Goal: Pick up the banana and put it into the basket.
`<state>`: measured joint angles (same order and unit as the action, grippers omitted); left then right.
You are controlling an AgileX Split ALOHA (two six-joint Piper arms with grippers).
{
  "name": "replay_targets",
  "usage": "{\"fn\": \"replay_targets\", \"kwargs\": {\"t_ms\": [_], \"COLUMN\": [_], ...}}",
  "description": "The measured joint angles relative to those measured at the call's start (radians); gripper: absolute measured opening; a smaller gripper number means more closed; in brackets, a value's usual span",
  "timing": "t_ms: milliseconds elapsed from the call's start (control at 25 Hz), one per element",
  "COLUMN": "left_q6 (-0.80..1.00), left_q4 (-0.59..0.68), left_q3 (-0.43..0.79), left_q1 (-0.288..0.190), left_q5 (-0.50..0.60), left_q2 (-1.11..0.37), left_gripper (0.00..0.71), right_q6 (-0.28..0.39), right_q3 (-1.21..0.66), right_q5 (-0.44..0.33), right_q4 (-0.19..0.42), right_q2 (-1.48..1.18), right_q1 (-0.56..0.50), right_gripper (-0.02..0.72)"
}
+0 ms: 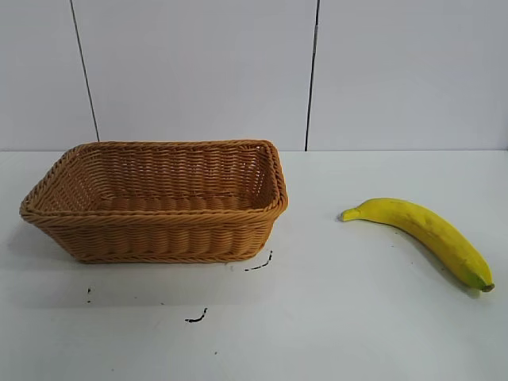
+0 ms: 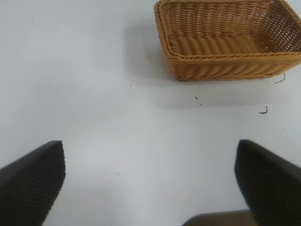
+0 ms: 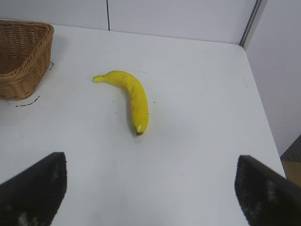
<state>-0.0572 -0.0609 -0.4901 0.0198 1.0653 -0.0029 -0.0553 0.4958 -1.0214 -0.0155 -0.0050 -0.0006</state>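
Plainly unlabelled banana [image 1: 425,232] beside basket [image 1: 159,238]

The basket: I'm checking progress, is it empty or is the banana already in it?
Empty. The basket shows only bare weave inside; the banana lies on the table, apart from it.

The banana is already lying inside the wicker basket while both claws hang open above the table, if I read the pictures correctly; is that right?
Not quite. The banana is not in the basket; it lies on the white table, well apart from the basket, as the exterior view shows. The rest holds: the left claw and right claw both hang open above the table.
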Motion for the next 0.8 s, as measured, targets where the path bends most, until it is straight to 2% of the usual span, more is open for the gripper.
{"fn": "replay_targets", "kwargs": {"t_ms": [360,480,600,800], "left_q6": [0.000,0.000,0.000,0.000], "left_q4": [0.000,0.000,0.000,0.000], "left_q3": [0.000,0.000,0.000,0.000], "left_q1": [0.000,0.000,0.000,0.000], "left_q5": [0.000,0.000,0.000,0.000], "left_q2": [0.000,0.000,0.000,0.000], "left_gripper": [0.695,0.695,0.695,0.695], "right_q6": [0.000,0.021,0.045,0.045], "right_q3": [0.000,0.032,0.101,0.255], "right_q5": [0.000,0.000,0.000,0.001], "right_q4": [0.002,0.002,0.002,0.004], "right_q2": [0.000,0.021,0.131,0.421], "right_q1": [0.000,0.000,0.000,0.000], "right_gripper": [0.696,0.696,0.696,0.696]}}
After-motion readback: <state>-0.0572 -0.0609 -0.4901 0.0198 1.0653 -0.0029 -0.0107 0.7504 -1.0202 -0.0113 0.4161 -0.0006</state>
